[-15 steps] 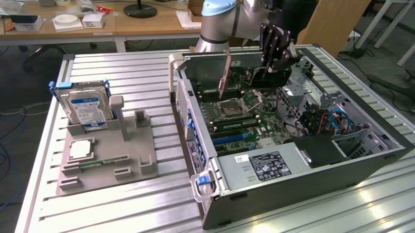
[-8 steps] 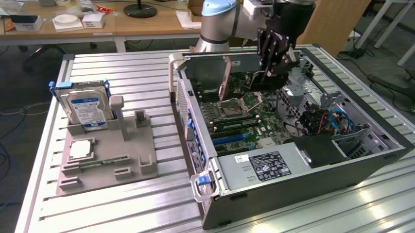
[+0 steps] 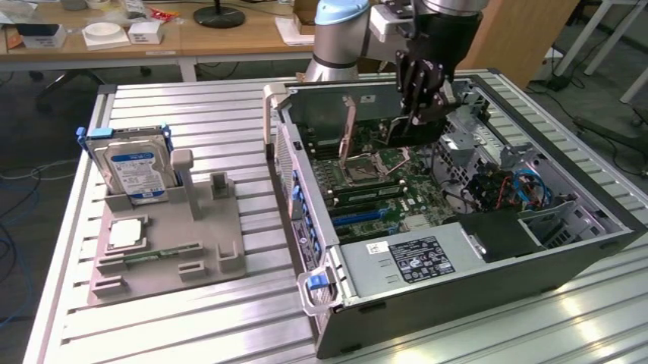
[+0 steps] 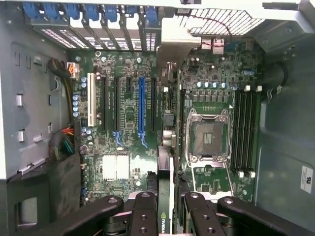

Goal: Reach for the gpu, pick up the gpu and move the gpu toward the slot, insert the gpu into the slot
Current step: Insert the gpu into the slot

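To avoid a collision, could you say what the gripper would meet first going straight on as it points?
The gripper's thin dark gpu card would likely touch first, on the green motherboard beside the long black slot; depth unclear.

Your gpu [image 3: 411, 135] is a thin, flat, dark card. It hangs upright, edge down, with its upper part clamped in the pincer [image 3: 420, 114]. It sits inside the open case [image 3: 476, 280], above the green board [image 4: 125, 147] and clear of it. From the wrist you see it edge-on, as a narrow dark strip with a pale metal edge alongside. The slot [image 4: 153, 105] is a long, narrow black strip lying flat on that board. It is empty, runs parallel to the card's edge, and isn't touching the card.
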### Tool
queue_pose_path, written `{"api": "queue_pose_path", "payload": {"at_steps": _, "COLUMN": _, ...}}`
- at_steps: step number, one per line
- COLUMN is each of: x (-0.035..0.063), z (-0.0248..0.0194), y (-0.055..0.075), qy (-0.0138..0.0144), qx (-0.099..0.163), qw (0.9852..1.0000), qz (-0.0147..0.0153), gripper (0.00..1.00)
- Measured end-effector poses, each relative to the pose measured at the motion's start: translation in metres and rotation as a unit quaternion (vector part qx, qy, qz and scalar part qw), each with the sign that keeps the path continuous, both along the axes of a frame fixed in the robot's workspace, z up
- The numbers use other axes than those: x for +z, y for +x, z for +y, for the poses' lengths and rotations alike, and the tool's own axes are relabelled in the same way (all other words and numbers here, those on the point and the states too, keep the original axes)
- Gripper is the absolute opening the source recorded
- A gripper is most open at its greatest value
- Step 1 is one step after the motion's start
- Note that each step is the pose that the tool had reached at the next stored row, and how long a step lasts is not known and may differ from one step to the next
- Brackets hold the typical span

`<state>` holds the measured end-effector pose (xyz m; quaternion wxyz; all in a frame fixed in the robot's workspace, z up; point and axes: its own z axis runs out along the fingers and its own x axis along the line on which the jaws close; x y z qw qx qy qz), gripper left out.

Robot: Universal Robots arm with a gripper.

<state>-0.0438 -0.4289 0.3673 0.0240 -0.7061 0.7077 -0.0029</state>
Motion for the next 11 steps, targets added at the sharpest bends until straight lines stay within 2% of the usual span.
{"api": "queue_pose_path", "payload": {"at_steps": 5, "x": -0.0067, "z": -0.0004, "y": -0.001, "qy": -0.0001, "qx": -0.021, "qw": 0.9998, "qz": -0.0003, "gripper": 0.26}}
{"api": "queue_pose_path", "payload": {"at_steps": 11, "x": -0.0123, "z": -0.0029, "y": -0.009, "qy": -0.0001, "qx": -0.022, "qw": 0.9998, "qz": -0.0002, "gripper": 0.26}}
